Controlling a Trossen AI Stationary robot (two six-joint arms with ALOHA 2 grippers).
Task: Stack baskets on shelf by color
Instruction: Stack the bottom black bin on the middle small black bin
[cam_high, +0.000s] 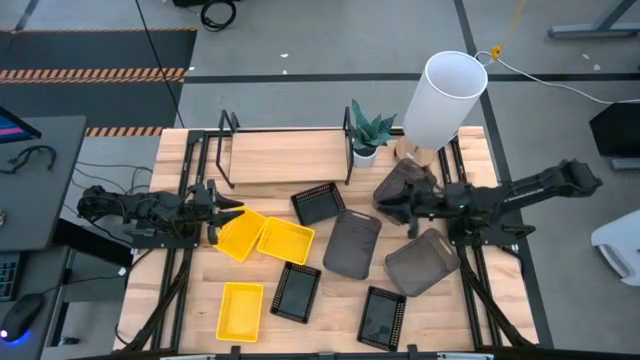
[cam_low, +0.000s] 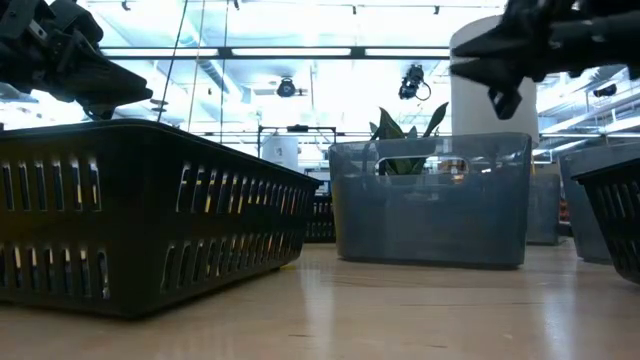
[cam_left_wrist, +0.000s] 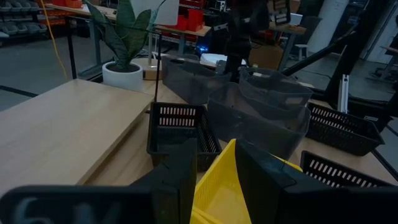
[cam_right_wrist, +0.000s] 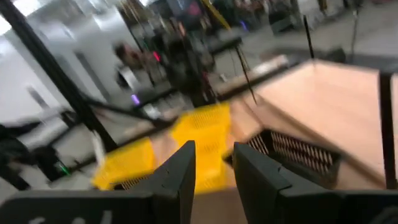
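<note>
My left gripper (cam_high: 225, 212) is at the table's left and is part open and empty above a bright yellow basket (cam_high: 240, 233), which sits tilted beside a second yellow basket (cam_high: 285, 240). A third yellow one (cam_high: 240, 310) lies near the front edge. Three black mesh baskets (cam_high: 318, 203) (cam_high: 297, 292) (cam_high: 382, 315) and two dark grey ones (cam_high: 352, 245) (cam_high: 425, 262) rest on the table. My right gripper (cam_high: 385, 208) hovers beside the third grey basket (cam_high: 405, 185); its fingers (cam_right_wrist: 186, 168) are slightly apart with nothing between them. The shelf (cam_high: 285, 155) stands at the far side. My left gripper is above the yellow basket with nothing between its two fingers, coming level from the table's left. The basket is not held. Whether its far corner rests on the table or on the neighbouring yellow basket, I cannot tell.
A white cylinder (cam_high: 445, 98) and a small potted plant (cam_high: 368, 135) stand at the shelf's right end. A black mesh basket (cam_low: 130, 210) fills the near left of the low view. The shelf plank (cam_left_wrist: 62, 130) is bare.
</note>
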